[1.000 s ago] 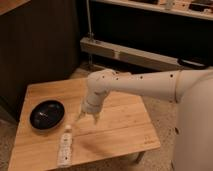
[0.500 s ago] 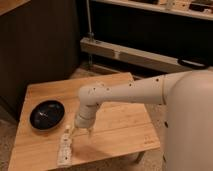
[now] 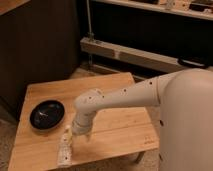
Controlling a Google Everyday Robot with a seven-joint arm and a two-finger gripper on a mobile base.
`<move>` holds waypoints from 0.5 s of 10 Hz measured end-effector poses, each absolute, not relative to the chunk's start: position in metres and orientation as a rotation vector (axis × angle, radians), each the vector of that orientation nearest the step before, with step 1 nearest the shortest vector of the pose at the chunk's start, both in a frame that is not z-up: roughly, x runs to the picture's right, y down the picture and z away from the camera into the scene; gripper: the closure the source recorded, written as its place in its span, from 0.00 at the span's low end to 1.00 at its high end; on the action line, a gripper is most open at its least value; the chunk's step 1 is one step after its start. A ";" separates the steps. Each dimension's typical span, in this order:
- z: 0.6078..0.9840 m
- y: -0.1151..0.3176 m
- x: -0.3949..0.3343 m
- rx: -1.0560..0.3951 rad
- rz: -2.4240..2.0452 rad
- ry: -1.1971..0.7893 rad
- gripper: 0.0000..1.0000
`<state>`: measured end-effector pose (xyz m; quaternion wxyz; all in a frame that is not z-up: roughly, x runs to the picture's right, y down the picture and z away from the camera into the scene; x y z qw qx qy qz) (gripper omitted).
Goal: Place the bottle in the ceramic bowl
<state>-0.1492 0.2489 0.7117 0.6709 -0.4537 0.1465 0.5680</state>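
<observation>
- The bowl [image 3: 47,114] sits on the left part of the wooden table [image 3: 117,122]; its glossy black inside shows a few pale glints.
- The bottle [image 3: 65,149] lies on its side on the table near the front edge, in front of the bowl and a little to its right, apart from it.
- The white arm [image 3: 120,97] reaches in from the right, bends at a joint over the table's middle and drops steeply down to the left.
- The gripper [image 3: 77,135] hangs low over the table at the bottle's upper end, just beside or touching it; it is partly spread, not pinching.
- Behind the table run a pale ledge [image 3: 135,56] and a thin upright pole [image 3: 89,20], against dark panels.
</observation>
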 end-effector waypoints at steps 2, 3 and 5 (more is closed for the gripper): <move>0.714 0.255 -0.159 -1.043 1.277 0.278 0.35; 0.715 0.257 -0.161 -1.054 1.288 0.249 0.35; 0.719 0.262 -0.166 -1.068 1.302 0.210 0.35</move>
